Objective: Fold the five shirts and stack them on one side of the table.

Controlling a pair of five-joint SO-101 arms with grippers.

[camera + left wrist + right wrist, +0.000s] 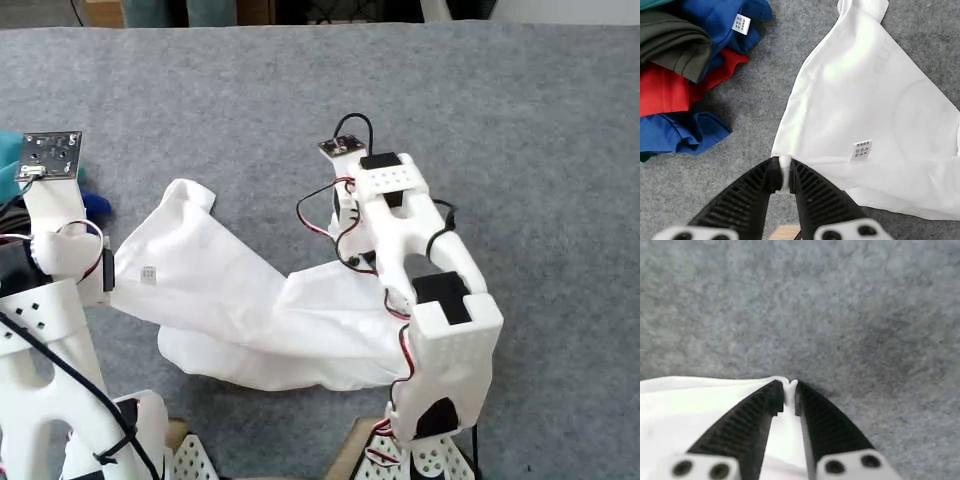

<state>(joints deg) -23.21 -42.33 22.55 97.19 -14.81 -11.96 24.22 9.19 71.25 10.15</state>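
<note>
- The left gripper (785,172) is pinched tight on the white shirt (875,115). A thin bit of the shirt's edge sits between its two black fingers (752,192).
- In the high view, the left arm (55,300) stands at the left side of the table. It is just beside the left end of the white shirt.
- A pile of shirts (680,75) lies near the left gripper, on the grey table cover (520,110).
- In the pile there is a dark green shirt (670,42), a red shirt (665,92) and a blue shirt (715,20). A bit of teal cloth (650,4) peeks out at the edge.
- The pile does not touch the white shirt. A strip of grey cover shows between them.
- The white shirt lies in the middle of the table, between the two arms. It is loose and wrinkled, not folded. A small white tag (862,150) shows on it.
- The right arm (420,260) leans over the right end of the white shirt.
- The right gripper (789,395) is squeezed on the white shirt too. A little fold of white cloth pokes up between its fingertips, down close to the grey cover.
</note>
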